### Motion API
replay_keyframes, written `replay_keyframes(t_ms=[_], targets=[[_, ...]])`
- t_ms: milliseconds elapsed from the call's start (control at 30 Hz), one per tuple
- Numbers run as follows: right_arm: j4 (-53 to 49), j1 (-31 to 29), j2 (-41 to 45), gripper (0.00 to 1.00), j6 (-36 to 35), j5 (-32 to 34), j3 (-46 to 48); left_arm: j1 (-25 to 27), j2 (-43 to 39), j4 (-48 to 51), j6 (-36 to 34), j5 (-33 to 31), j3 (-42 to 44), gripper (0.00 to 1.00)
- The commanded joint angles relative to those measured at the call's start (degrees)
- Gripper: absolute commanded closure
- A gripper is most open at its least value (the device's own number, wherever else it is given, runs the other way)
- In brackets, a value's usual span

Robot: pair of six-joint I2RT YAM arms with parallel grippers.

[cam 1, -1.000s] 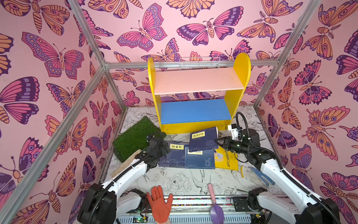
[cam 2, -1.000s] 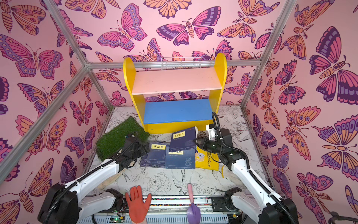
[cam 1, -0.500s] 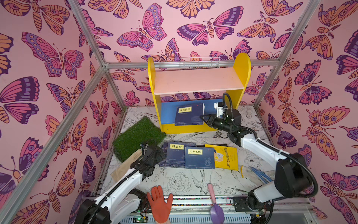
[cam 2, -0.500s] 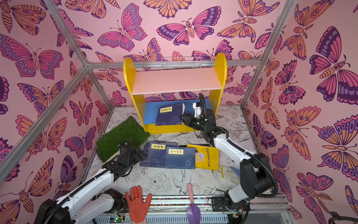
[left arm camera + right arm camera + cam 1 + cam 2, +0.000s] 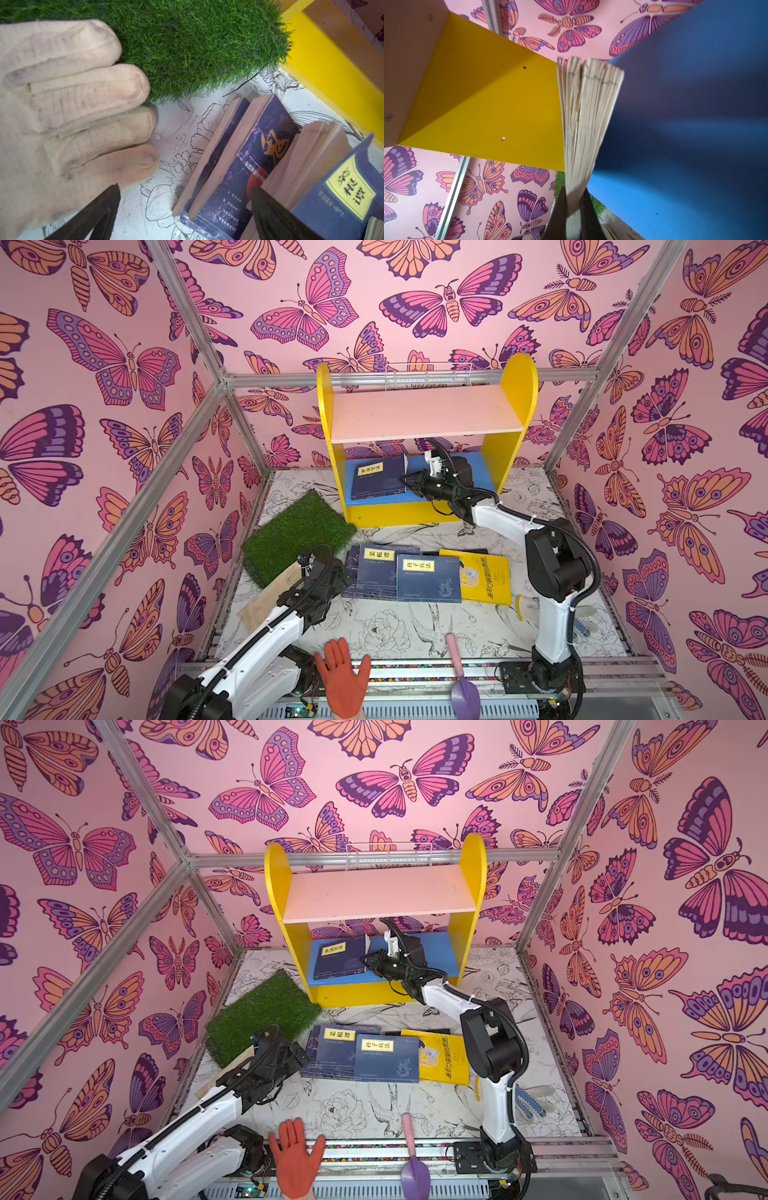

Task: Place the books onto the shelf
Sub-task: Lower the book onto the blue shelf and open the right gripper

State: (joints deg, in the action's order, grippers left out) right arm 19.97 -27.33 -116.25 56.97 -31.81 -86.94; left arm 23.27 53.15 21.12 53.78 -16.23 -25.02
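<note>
Shelf (image 5: 424, 416) holds one book (image 5: 377, 477), in right gripper (image 5: 409, 484); perhaps five books (image 5: 428, 578) below

High twin top views toward the shelf (image 5: 424, 418); close wrist views.

In the right wrist view the navy paperback with a yellow label (image 5: 583, 116) is reduced to a blurred fan of page edges. In the floor pile the lower navy books (image 5: 354, 566) are mostly buried, and the orange rubber glove (image 5: 343, 680) is cropped at the bottom edge.
</note>
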Motion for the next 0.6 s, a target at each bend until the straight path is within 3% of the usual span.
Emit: replay_keyframes(t_ms=[0, 433, 467, 567], targets=[[-2.5, 0.0, -1.5, 1.0, 2.0, -3.1, -3.5, -0.2, 0.9, 1.4, 1.0, 0.5, 0.5, 0.0], [-0.8, -0.8, -6.2, 1.0, 4.4, 0.6, -4.9, -0.2, 2.8, 1.8, -0.4, 1.6, -1.4, 0.0], [-1.2, -0.9, -6.1, 0.96, 4.3, 1.0, -4.7, -0.2, 2.8, 1.8, -0.4, 1.6, -1.4, 0.0], [-5.4, -1.4, -4.8, 0.67, 1.3, 3.3, -4.6, -0.2, 2.7, 1.9, -0.3, 1.6, -1.4, 0.0]])
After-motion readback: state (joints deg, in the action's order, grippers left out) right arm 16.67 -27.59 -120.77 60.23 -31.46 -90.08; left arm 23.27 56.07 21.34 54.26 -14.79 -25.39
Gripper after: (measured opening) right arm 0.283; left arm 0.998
